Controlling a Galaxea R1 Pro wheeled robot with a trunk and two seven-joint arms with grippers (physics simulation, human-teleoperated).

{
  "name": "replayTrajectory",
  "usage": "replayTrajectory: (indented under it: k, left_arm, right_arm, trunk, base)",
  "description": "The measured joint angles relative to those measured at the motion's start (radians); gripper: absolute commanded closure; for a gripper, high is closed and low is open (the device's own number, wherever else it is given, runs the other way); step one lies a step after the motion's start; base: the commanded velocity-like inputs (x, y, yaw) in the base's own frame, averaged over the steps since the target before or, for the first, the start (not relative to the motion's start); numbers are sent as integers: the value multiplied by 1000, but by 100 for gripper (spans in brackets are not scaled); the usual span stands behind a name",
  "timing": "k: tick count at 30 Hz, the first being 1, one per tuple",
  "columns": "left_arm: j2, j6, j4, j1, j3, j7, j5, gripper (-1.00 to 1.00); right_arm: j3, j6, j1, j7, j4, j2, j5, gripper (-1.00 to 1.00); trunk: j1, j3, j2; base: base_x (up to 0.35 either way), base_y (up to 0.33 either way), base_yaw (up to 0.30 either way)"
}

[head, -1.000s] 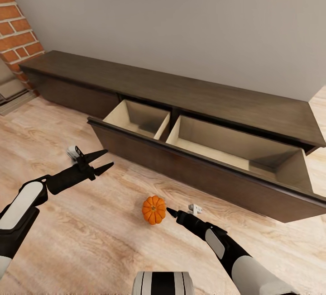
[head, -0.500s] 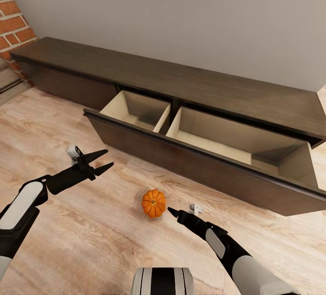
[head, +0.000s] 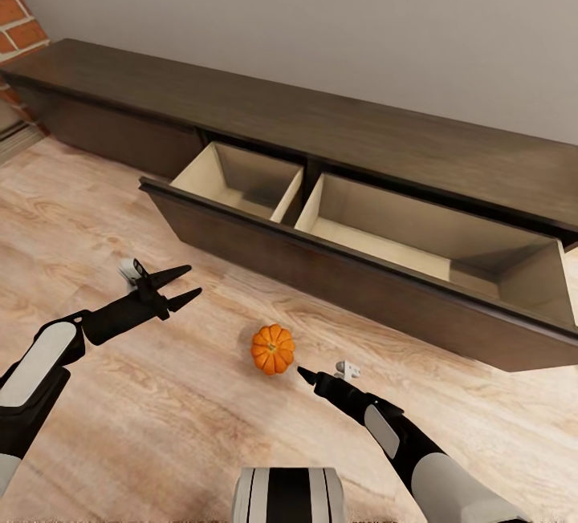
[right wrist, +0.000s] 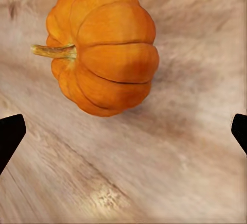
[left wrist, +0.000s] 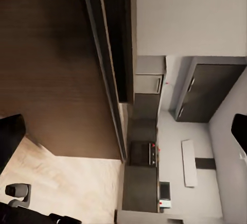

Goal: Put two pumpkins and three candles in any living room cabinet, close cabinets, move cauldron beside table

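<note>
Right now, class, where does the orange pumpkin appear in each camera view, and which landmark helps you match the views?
Head view: the pumpkin sits on the wood floor, low centre, just ahead of the right gripper.
Right wrist view: it appears large, in the upper left.
Left wrist view: not in this picture.
Shared landmark: the pale wood floor, seen in all three views.
</note>
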Motion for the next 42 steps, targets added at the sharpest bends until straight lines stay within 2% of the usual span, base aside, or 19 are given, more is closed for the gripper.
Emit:
replayTrajectory:
  k: [9,14,18,20,23,27,42]
  left_arm:
    - [0,0,0,0,0,1,0,-100]
    - [0,0,1,0,0,0,1,-100]
    - [-23,1,1,4,0,-2,0,-100]
    - [-16,1,-1,6,1,-3,2,-100]
    - [-3,0,-2,14,2,-3,2,-100]
    - [-5,-2,-1,16,3,-1,1,-100]
    - [-13,-3,-4,17,6,-1,-3,-100]
  right_arm:
    - [0,0,0,3,-1,0,0,-100]
    - [0,0,0,3,-2,-1,0,-100]
    - [8,-1,-1,-13,-24,5,22,-100]
    - [7,-2,-1,-5,-19,2,34,-100]
    - [6,-4,-6,6,-28,-1,16,-100]
    - [11,-4,-7,8,-51,-2,-5,-100]
    - [23,-4,-8,8,-69,2,-7,-100]
  trunk:
    - [4,-35,-2]
    - [4,-35,-2]
    - [4,-35,-2]
    - [4,-35,-2]
    - [4,-35,-2]
    - [4,-35,-2]
    - [4,-35,-2]
  base:
    - [0,0,0]
    - [0,0,0]
    - [0,0,0]
    - [0,0,0]
    - [0,0,0]
    - [6,7,0]
    - [89,98,0]
